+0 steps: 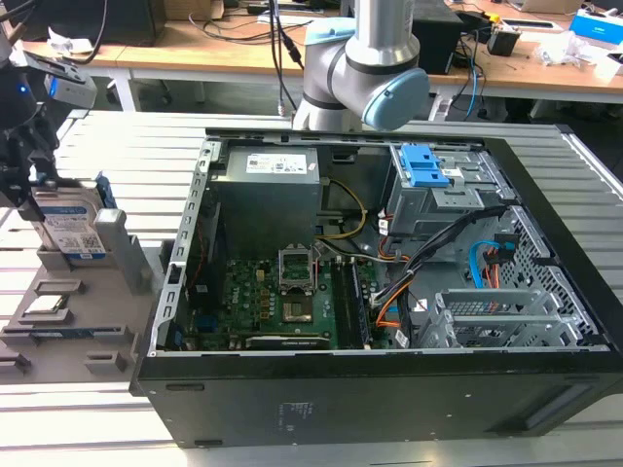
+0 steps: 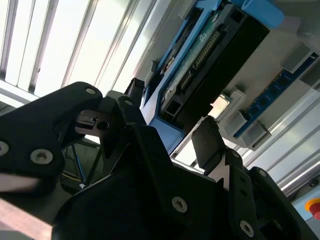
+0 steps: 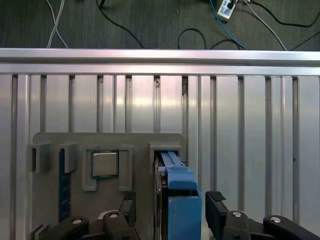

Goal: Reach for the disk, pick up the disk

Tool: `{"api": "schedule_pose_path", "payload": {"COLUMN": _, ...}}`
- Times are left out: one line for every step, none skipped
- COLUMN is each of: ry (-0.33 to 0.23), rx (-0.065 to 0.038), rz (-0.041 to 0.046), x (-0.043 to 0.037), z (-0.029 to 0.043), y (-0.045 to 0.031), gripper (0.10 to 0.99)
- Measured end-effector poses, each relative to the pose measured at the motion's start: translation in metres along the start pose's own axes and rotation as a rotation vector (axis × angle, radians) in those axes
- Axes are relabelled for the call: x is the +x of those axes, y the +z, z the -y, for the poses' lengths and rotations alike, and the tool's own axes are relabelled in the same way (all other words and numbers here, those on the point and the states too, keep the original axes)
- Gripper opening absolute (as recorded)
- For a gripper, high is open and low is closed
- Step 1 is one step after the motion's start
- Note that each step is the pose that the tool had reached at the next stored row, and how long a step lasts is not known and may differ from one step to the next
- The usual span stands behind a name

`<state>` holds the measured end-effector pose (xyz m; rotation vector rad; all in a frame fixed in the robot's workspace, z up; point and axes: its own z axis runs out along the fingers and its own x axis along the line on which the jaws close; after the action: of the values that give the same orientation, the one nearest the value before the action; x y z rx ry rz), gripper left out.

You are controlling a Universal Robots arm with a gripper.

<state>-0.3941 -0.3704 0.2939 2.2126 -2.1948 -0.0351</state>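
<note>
The disk (image 1: 74, 230) stands on edge in a slot of the grey holder plate (image 1: 68, 321) at the exterior view's left. Its white-and-blue label faces the camera and a blue bracket frames it. My gripper (image 1: 29, 180) hangs right over the disk's upper end. In the first wrist view the disk (image 3: 176, 187) is edge-on, with one black finger (image 3: 128, 202) on one side and the other finger (image 3: 216, 204) close on the other side. In the second wrist view the disk (image 2: 200, 65) lies between the open fingertips (image 2: 206, 140), which do not press it.
The holder plate also carries a processor chip (image 3: 105, 164) and a memory stick (image 3: 62, 185). A large open computer case (image 1: 370, 282) lies beside the holder, with blue caddy tabs (image 1: 425, 165) inside. The arm's base (image 1: 360, 58) stands behind it on the slatted metal table (image 1: 117, 146).
</note>
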Motion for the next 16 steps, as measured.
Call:
{"api": "schedule_pose_path", "payload": {"ry": 0.0, "rx": 0.0, "rz": 0.0, "x": 0.0, "z": 0.0, "y": 0.0013, "gripper": 0.663}}
{"api": "schedule_pose_path", "payload": {"ry": 0.0, "rx": 0.0, "rz": 0.0, "x": 0.0, "z": 0.0001, "y": 0.0027, "gripper": 0.663}}
{"api": "schedule_pose_path", "payload": {"ry": 0.0, "rx": 0.0, "rz": -0.0001, "x": -0.0001, "z": 0.0001, "y": 0.0048, "gripper": 0.663}}
{"api": "schedule_pose_path", "payload": {"ry": 0.0, "rx": 0.0, "rz": 0.0, "x": -0.0001, "z": 0.0002, "y": 0.007, "gripper": 0.663}}
{"api": "schedule_pose_path", "payload": {"ry": 0.0, "rx": 0.0, "rz": 0.0, "x": -0.0002, "z": 0.0003, "y": 0.0078, "gripper": 0.663}}
{"api": "schedule_pose_path", "payload": {"ry": 0.0, "rx": 0.0, "rz": 0.0, "x": -0.0003, "z": 0.0003, "y": 0.0086, "gripper": 0.663}}
{"api": "schedule_pose_path", "payload": {"ry": 0.0, "rx": 0.0, "rz": -0.0001, "x": -0.0007, "z": 0.0003, "y": 0.0093, "gripper": 0.663}}
{"api": "schedule_pose_path", "payload": {"ry": -0.003, "rx": 0.0, "rz": -0.001, "x": -0.0037, "z": 0.0003, "y": 0.0094, "gripper": 0.663}}
{"api": "schedule_pose_path", "payload": {"ry": -0.005, "rx": 0.0, "rz": -0.0014, "x": -0.0058, "z": 0.0004, "y": 0.0094, "gripper": 0.663}}
{"api": "schedule_pose_path", "payload": {"ry": -0.012, "rx": 0.0, "rz": -0.0019, "x": -0.0078, "z": 0.0003, "y": 0.0096, "gripper": 0.663}}
{"api": "schedule_pose_path", "payload": {"ry": -0.024, "rx": 0.0, "rz": -0.0026, "x": -0.0084, "z": 0.0004, "y": 0.0096, "gripper": 0.663}}
{"api": "schedule_pose_path", "payload": {"ry": -0.029, "rx": 0.0, "rz": -0.0034, "x": -0.0084, "z": 0.0003, "y": 0.0096, "gripper": 0.663}}
{"api": "schedule_pose_path", "payload": {"ry": -0.033, "rx": 0.0, "rz": -0.0042, "x": -0.0085, "z": -0.0001, "y": 0.0096, "gripper": 0.663}}
{"api": "schedule_pose_path", "payload": {"ry": -0.034, "rx": 0.0, "rz": -0.0047, "x": -0.0085, "z": -0.0006, "y": 0.0097, "gripper": 0.663}}
{"api": "schedule_pose_path", "payload": {"ry": -0.034, "rx": 0.0, "rz": -0.0047, "x": -0.0085, "z": -0.0006, "y": 0.0097, "gripper": 0.663}}
{"api": "schedule_pose_path", "payload": {"ry": -0.034, "rx": 0.0, "rz": -0.0047, "x": -0.0085, "z": -0.0007, "y": 0.0097, "gripper": 0.663}}
